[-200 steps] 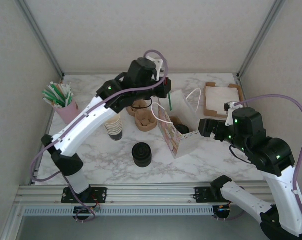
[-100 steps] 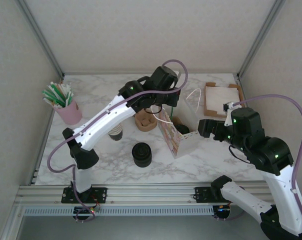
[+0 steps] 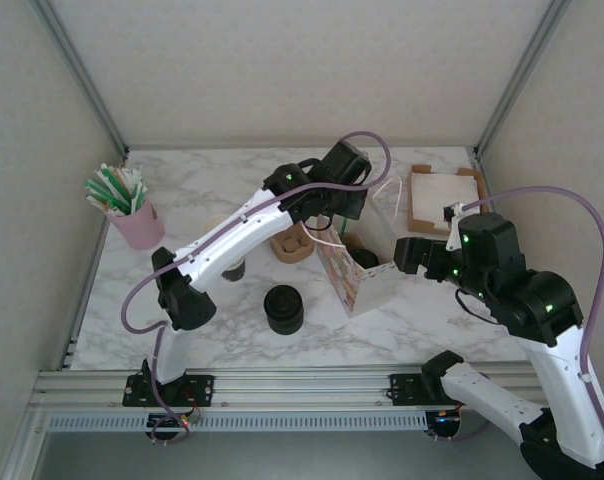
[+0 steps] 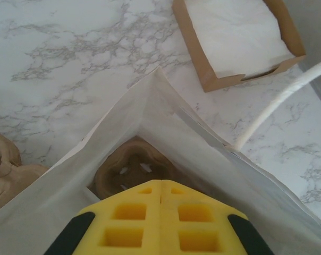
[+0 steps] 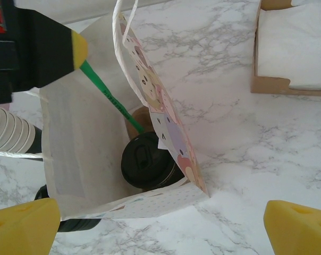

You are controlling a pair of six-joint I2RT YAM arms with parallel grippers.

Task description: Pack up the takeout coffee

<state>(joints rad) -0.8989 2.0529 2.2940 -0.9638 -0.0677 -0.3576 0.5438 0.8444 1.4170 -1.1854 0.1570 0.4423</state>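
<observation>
Packing station, seen from above and from both wrists. I am holding my left gripper (image 4: 160, 187) over the open mouth of a white paper bag (image 5: 81, 138) with twisted white handles and one pastel cartoon-printed side. Its yellow pads (image 4: 134, 212) are pressing together on a thin green straw (image 5: 110, 95) that is slanting down into the bag.

The takeout coffee (image 5: 147, 159), a small cup with a round black plastic lid, is standing upright at the bottom of the bag, against the printed wall. A brown moulded-pulp cup carrier (image 4: 131, 164) is lying on the bag's floor, and I cannot tell whether the cup is sitting in it. Any lettering on the bag's print is too small to read.

I am holding my right gripper (image 5: 161, 226) just beside the bag's right side, jaws spread wide and gripping nothing.

Beyond the bag to the right, a brown cardboard tray of white napkins (image 3: 444, 195) is sitting on the marble-patterned table (image 3: 232, 180). Left of the bag are more brown pulp carriers (image 3: 290, 240), a stack of cream paper cups (image 5: 9, 130) and a stack of black lids (image 3: 283, 308). A pink cup of green-and-white straws (image 3: 132, 215) is standing well to the bag's left.
</observation>
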